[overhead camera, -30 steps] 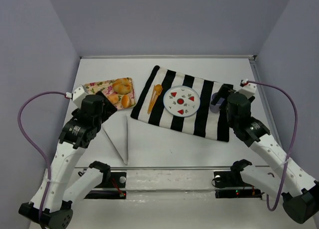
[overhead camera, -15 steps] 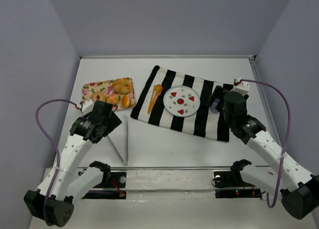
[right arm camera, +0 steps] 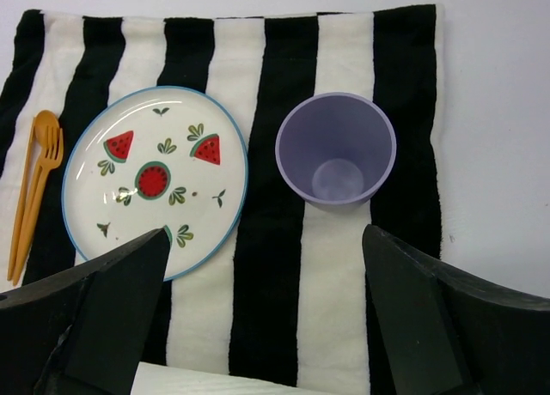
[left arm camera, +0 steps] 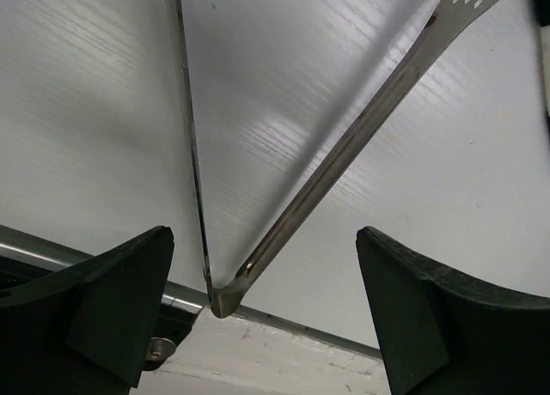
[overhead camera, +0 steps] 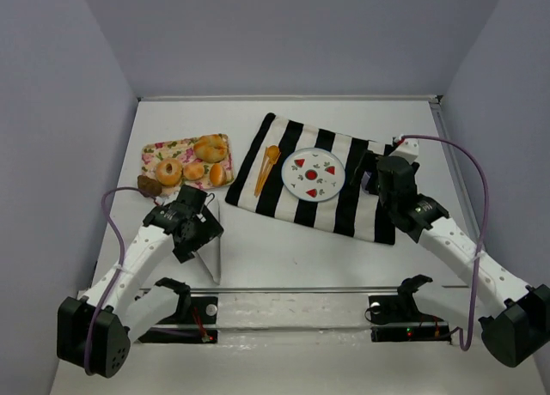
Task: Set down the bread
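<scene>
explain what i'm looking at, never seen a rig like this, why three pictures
These are two white robot arms bolted to a white table. The wide picture comes from a fixed camera above; the other two come from cameras on each wrist, so the dark shapes at their lower corners are the fingers. The left gripper is open over shiny metal tongs lying on the table. The right gripper is open above a black-and-white striped cloth carrying a watermelon-patterned plate, a purple cup and orange plastic cutlery. Golden bread rolls sit on a floral tray. Nothing is held.
</scene>
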Robot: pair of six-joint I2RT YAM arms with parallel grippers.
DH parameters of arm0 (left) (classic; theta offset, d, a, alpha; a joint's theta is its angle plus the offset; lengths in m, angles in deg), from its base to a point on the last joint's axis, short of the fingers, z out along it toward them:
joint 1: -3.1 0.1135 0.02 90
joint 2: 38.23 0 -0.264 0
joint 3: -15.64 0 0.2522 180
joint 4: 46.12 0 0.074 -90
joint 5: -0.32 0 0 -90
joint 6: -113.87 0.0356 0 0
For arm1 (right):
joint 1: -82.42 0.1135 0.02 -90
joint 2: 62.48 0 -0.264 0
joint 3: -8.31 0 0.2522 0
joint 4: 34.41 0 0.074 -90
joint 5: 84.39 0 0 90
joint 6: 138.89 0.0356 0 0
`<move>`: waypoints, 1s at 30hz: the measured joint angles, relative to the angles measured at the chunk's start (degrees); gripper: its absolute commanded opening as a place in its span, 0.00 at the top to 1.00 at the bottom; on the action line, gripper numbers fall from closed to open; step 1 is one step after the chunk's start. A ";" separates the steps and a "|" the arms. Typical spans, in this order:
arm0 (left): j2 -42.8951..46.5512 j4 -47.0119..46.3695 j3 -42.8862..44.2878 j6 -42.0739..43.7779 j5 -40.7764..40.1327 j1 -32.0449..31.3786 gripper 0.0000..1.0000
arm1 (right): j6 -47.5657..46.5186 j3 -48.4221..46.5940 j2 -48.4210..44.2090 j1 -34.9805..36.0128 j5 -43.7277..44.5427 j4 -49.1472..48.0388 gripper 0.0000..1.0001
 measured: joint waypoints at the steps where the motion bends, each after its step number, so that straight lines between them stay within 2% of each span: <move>1: -0.70 -0.52 -0.26 0.04 0.46 -0.02 0.01 | -0.11 0.00 0.00 0.00 -0.11 -0.04 0.00; 30: -8.50 -0.96 -0.61 -10.78 -1.22 -9.07 0.01 | -0.76 2.34 -4.13 0.00 -3.48 -2.21 0.00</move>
